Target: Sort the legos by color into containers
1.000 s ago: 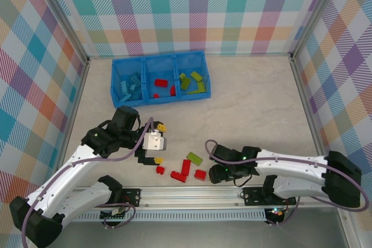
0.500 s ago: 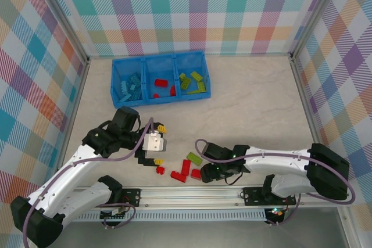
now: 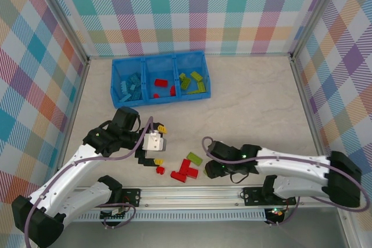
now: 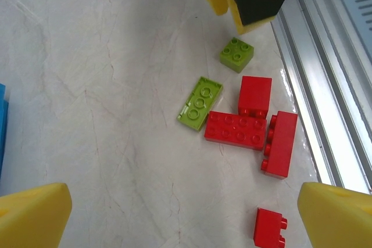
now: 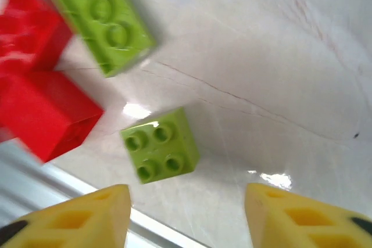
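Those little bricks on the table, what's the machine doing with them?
Two robot arms are sorting bricks by color into a blue bin: blue, red and green ones already lie in separate compartments. The right gripper is open, poised at a small green square brick. The left gripper hangs wide open, holding nothing, above the loose red bricks and a flat green brick.

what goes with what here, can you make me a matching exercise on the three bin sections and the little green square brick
1 left bin section
2 middle bin section
3 right bin section
4 little green square brick

a holds red bricks
b lies on the table in front of the right gripper
c holds blue bricks
d holds green bricks

Pairs: 1-c, 2-a, 3-d, 4-b
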Robot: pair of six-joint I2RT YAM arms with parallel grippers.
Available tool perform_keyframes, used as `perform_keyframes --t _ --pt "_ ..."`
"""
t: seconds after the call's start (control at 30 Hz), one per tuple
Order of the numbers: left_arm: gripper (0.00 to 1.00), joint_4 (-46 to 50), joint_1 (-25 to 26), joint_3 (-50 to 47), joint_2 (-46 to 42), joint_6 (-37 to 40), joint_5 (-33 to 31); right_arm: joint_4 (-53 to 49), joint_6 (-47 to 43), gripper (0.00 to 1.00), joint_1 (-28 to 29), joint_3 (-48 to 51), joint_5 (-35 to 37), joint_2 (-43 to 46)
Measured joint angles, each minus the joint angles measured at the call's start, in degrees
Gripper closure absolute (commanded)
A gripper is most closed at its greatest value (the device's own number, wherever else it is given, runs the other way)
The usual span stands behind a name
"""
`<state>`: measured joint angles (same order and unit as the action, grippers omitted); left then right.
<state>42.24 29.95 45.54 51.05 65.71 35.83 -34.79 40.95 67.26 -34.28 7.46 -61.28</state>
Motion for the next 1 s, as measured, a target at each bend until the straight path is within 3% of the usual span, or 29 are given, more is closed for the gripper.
perform_keyframes --t 0.17,0.4,0.53,0.77,0.9,1.0 --pt "0.0 -0.6 -0.7 0.0 0.2 0.2 0.9 2.3 -6.5 0.3 0.0 1.7 -2.0 3.6" --pt "0.0 -0.6 -0.9 0.0 0.1 0.2 1.2 2.5 -8.2 0.29 0.2 -2.1 -1.9 -12.5" --pt "0.0 -0.6 -0.9 -0.2 0.1 0.2 1.3 3.0 -7.8 0.46 0.7 -2.8 -0.9 -17.4" --pt "0.0 -0.6 -1.0 -0.4 0.1 0.2 2.1 1.9 -7.1 0.7 0.7 -3.0 1.6 -17.5" --pt "0.0 -0.6 -1.2 -0.5 0.1 0.3 2.7 4.1 -7.4 0.73 0.1 -2.7 0.9 -13.0" --pt "0.0 -0.8 -1.3 -0.7 0.1 0.4 3.3 5.4 -8.5 0.73 -3.5 -2.9 -0.1 -7.2"
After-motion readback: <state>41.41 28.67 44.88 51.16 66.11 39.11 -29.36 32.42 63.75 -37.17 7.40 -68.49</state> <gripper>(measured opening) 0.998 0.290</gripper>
